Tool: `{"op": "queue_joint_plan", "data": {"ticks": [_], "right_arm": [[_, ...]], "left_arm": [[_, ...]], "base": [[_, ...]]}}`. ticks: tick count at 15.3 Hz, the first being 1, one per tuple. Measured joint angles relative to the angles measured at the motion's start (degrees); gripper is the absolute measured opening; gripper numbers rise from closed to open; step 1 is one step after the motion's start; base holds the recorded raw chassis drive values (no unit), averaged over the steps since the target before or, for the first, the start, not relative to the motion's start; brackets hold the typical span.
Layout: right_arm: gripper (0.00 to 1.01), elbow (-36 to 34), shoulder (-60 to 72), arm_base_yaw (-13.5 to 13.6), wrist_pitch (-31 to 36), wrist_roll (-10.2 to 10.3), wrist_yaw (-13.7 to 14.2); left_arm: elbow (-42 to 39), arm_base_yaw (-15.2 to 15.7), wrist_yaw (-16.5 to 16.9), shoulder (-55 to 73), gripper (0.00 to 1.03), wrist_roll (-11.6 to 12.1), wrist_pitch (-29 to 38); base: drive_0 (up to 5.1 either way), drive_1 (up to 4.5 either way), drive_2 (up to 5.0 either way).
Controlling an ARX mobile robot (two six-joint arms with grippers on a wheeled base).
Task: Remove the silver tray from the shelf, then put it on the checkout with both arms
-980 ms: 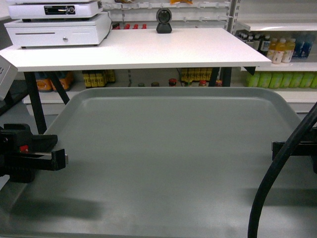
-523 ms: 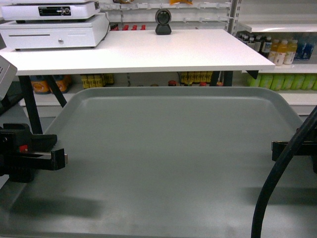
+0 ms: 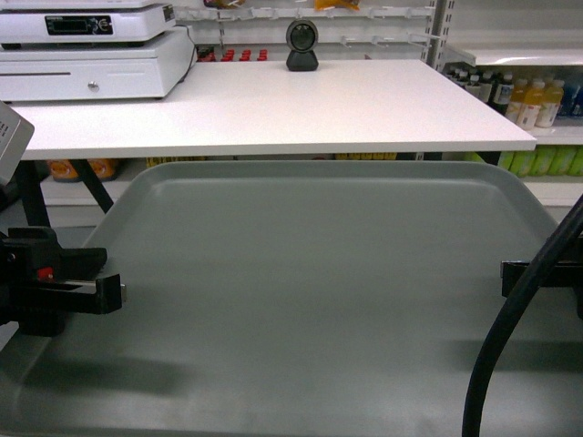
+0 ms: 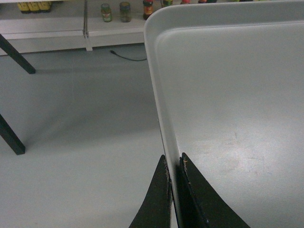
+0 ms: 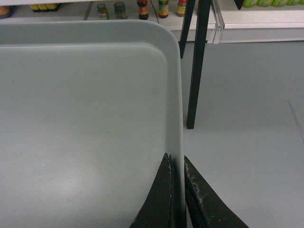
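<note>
Left gripper (image 4: pixel 174 164) clenches the tray's (image 3: pixel 319 291) left rim; right gripper (image 5: pixel 176 164) clenches its right rim. Tray is held level, its far edge near the checkout's (image 3: pixel 301 100) near edge, with open floor (image 4: pixel 76 133) beneath.

The tray (image 3: pixel 319 291) lies in front of the bench (image 3: pixel 301 105), a pincer on each side rim, with the scanner (image 3: pixel 301 45) at the bench's back edge.
</note>
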Motion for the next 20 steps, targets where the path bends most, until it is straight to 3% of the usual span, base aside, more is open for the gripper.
{"op": "queue_joint_plan", "data": {"ticks": [20], "right_arm": [[0.03, 0.0, 0.0, 0.0, 0.2, 0.0, 0.0]], "left_arm": [[0.0, 0.0, 0.0, 0.0, 0.03, 0.0, -0.1]], "base": [[0.0, 4.18, -4.2]]}}
